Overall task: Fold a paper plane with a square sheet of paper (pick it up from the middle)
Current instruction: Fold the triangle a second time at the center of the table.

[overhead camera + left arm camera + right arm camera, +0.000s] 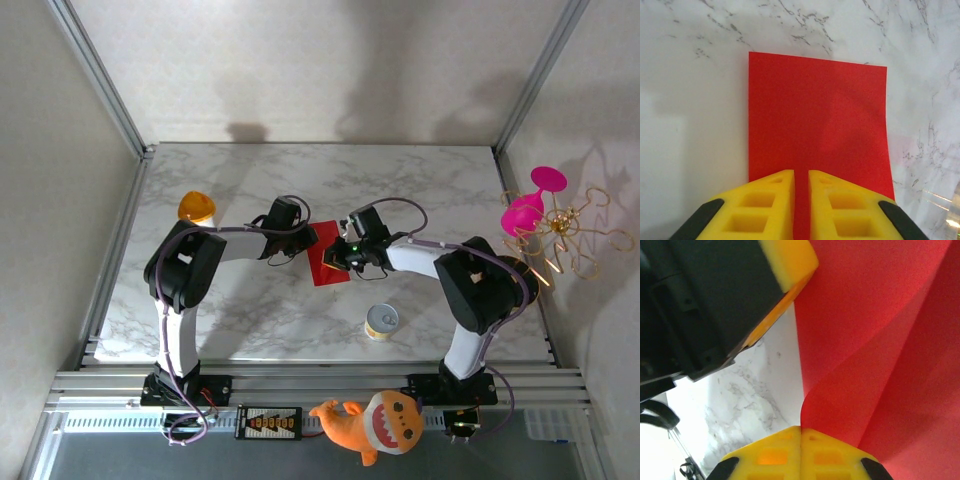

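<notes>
Left gripper (801, 174) stands over one edge of the square sheet of paper (817, 115), its yellow jaws narrowed to a thin slit with red showing through; whether they pinch the sheet cannot be told. Both arms bend inward over the marble table (250, 310) and meet at the sheet near the table's middle. Right gripper (801, 429) is closed tight on a lifted, curling fold of the sheet, partly covered from above by the wrists.
</notes>
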